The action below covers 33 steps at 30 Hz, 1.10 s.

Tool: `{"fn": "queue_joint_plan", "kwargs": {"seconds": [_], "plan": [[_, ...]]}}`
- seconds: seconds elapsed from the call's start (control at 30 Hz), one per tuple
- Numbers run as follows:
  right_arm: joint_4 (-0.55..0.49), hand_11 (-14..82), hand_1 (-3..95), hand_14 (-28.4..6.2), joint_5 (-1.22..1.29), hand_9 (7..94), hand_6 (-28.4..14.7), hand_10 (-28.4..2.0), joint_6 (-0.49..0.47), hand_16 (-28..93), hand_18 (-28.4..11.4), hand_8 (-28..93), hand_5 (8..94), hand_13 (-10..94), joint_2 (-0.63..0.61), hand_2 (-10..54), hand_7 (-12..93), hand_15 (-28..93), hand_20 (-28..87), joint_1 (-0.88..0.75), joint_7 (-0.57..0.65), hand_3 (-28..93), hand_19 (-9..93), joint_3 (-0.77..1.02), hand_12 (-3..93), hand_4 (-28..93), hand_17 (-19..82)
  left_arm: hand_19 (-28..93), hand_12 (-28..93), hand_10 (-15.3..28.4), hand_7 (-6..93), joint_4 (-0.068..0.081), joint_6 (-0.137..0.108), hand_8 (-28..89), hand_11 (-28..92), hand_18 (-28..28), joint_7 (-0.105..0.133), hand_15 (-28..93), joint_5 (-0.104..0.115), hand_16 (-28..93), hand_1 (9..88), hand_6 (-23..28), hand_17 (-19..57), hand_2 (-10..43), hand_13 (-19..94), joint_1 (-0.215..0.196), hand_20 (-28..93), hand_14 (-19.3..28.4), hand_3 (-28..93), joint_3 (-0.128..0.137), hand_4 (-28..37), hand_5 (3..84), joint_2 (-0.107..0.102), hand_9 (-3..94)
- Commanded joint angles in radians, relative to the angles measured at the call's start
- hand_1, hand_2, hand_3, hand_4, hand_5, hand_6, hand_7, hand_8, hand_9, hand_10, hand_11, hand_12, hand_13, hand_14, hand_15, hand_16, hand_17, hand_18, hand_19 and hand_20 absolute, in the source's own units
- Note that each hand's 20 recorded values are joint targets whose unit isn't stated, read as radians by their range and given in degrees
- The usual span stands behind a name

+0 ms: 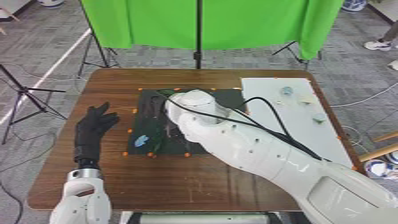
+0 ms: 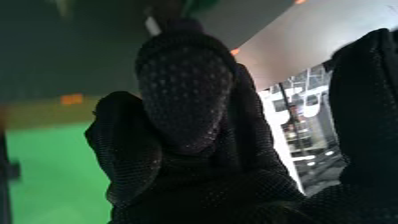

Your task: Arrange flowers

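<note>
The left hand is open, its fingers loosely spread and pointing away from the robot, at the left side of the brown table. To its right lies the dark mat, with the blue flower on the mat's near left part. The flower is apart from the left hand, to its right and a little nearer the robot than the palm. The flower's long axis slants: one end points away from the robot and slightly right, the other back toward the robot and slightly left, roughly in line with the left hand. Which end carries the stem, I cannot tell.

The right arm comes in over the table and ends above the mat, to the right of the left hand. In the right wrist view, the right hand has a narrow whitish piece and a dark green patch just beside it; I cannot tell whether the hand is open, closed or gripping either one.

Well to the right of the left hand, beyond the right arm, small pale pieces sit on the white board. The green cloth hangs beyond both hands, past the table's far edge.
</note>
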<state>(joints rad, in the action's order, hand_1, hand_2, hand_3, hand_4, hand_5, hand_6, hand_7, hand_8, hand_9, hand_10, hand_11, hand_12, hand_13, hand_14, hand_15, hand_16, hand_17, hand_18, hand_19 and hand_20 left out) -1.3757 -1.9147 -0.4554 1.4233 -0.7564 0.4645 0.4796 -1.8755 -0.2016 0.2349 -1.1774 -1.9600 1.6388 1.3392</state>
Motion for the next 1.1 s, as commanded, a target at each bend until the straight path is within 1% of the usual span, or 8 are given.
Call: {"fn": "queue_joint_plan", "kwargs": {"seconds": [0.03, 0.27, 0.43, 0.53, 0.63, 0.73, 0.93, 1.1], "plan": [[-0.090, 9.9, 27.4, -4.0, 0.097, 72.5, -1.0, -15.7, 0.067, 29, -18.0, -8, 43.2, 94, -0.049, -5.7, 9, 52, 51, 0.050, -0.016, 61, 93, 0.015, 13.8, -14, 60, 30, 10, 18.0, 5.1, 0.025, 0.012, -5, 22, 18.2, -0.018, 26, -0.009, -5, 21.7, 10.2, 10.8, 17.9, 42, -0.031, 14, 21.5, 55, 0.009, -28.3, 46.4, 0.010, 48.5], [-0.328, 9.7, 25.5, -4.5, 0.112, 71.0, -1.1, -15.7, 0.276, 30, -17.5, -8, 49.1, 92, -0.256, -7.0, 10, 50, 50, 0.145, -0.081, 60, 93, 0.057, 14.8, -15, 58, 30, 10, 18.1, 5.2, 0.014, 0.011, -5, 22, 18.3, -0.027, 26, -0.010, -5, 21.8, 10.2, 11.1, 17.9, 43, -0.054, 14, 21.6, 55, 0.022, -28.3, 46.7, 0.011, 49.3], [-0.482, 8.3, 23.5, -5.2, 0.082, 63.4, -1.5, -16.7, 0.251, 31, -17.6, -7, 48.0, 90, -0.456, -9.2, 9, 50, 49, 0.167, -0.055, 59, 93, 0.156, 14.6, -16, 56, 31, 10, 18.2, 5.2, 0.005, 0.021, -5, 23, 18.4, -0.033, 27, -0.017, -5, 22.1, 10.3, 12.0, 18.0, 45, -0.069, 15, 21.7, 54, 0.037, -28.3, 48.0, 0.002, 51.3], [-0.534, 7.6, 25.7, -5.6, 0.186, 58.4, -2.2, -18.0, 0.169, 31, -17.6, -6, 47.1, 87, -0.556, -9.5, 8, 51, 48, 0.146, 0.039, 58, 93, 0.244, 14.6, -15, 54, 31, 10, 18.2, 5.2, 0.008, 0.067, -5, 23, 18.4, -0.034, 27, -0.041, -5, 22.1, 10.4, 12.1, 16.5, 45, -0.072, 14, 21.8, 57, 0.059, -28.3, 48.3, -0.004, 51.5], [-0.556, 6.4, 28.7, -6.9, 0.226, 52.5, -3.7, -19.5, 0.076, 30, -18.5, -6, 44.2, 84, -0.649, -9.5, 6, 51, 48, 0.100, 0.112, 59, 91, 0.320, 14.4, -14, 51, 31, 10, 18.1, 5.4, 0.009, 0.122, -5, 23, 18.3, -0.032, 27, -0.079, -5, 25.8, 10.3, 12.1, 11.0, 45, -0.077, 14, 21.7, 59, 0.082, -27.7, 48.4, -0.005, 51.4], [-0.585, 6.1, 30.7, -7.6, 0.159, 50.1, -4.4, -20.5, 0.047, 29, -19.2, -5, 42.6, 82, -0.762, -9.5, 5, 51, 48, 0.020, 0.164, 59, 91, 0.374, 14.5, -14, 49, 31, 10, 17.9, 5.6, 0.011, 0.157, -5, 23, 18.0, -0.032, 27, -0.089, -5, 28.1, 10.1, 12.3, 7.6, 45, -0.072, 14, 21.3, 60, 0.087, -25.2, 48.7, 0.001, 51.5], [-0.576, 7.7, 29.7, -6.4, -0.060, 57.9, -5.1, -20.3, 0.093, 28, -18.6, -5, 47.6, 86, -0.891, -9.5, 6, 51, 46, -0.194, 0.204, 58, 92, 0.492, 14.5, -14, 52, 30, 10, 17.7, 5.9, 0.018, 0.183, -5, 23, 18.0, -0.046, 27, -0.097, -5, 29.4, 10.0, 12.4, 7.7, 45, -0.063, 15, 21.2, 58, 0.088, -23.3, 49.0, 0.006, 51.7], [-0.530, 9.2, 29.6, -5.6, -0.090, 66.2, -3.4, -18.5, 0.080, 29, -18.4, -6, 52.1, 88, -0.921, -9.5, 7, 51, 45, -0.377, 0.238, 57, 93, 0.630, 14.8, -14, 54, 30, 10, 17.7, 5.9, 0.014, 0.183, -5, 23, 17.9, -0.047, 27, -0.100, -5, 29.3, 10.0, 12.4, 8.1, 45, -0.071, 15, 21.2, 58, 0.094, -23.3, 49.1, 0.013, 51.9]]}}
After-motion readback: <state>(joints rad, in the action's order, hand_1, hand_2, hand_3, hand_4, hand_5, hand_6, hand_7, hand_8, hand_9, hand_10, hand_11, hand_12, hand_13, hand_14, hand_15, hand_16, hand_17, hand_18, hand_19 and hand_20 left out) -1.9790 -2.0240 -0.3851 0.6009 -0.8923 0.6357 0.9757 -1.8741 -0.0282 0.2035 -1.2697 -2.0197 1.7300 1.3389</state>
